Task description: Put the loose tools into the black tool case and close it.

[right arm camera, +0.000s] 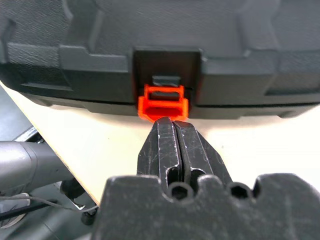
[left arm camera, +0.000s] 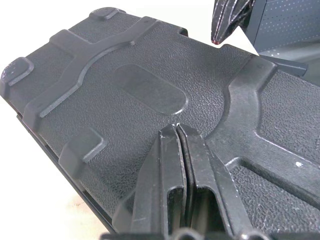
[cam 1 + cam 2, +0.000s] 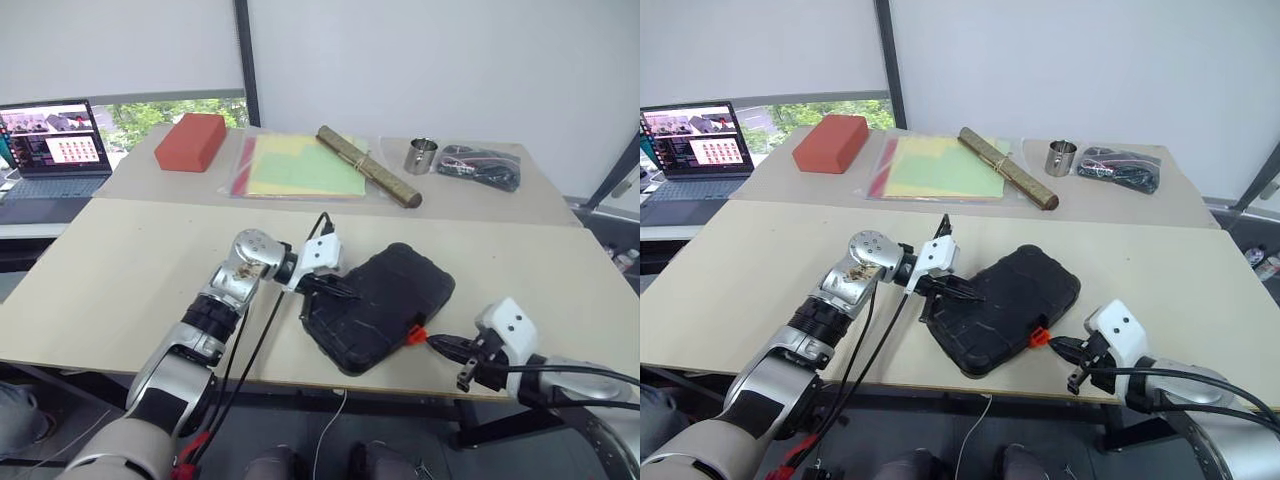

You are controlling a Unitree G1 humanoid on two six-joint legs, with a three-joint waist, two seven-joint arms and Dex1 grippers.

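Note:
The black tool case lies shut on the beige table, skewed, close to the front edge. Its textured lid shows in the left wrist view. My left gripper is shut, and its fingertips rest on the lid's left part. My right gripper is shut too, with nothing in it. Its tip sits right at the small orange latch on the case's front edge. The loose tools are hidden from view.
On the far table stand a red block, a stack of coloured folders, a brown roll, a metal cup and a black bag of cables. A laptop is open at the far left.

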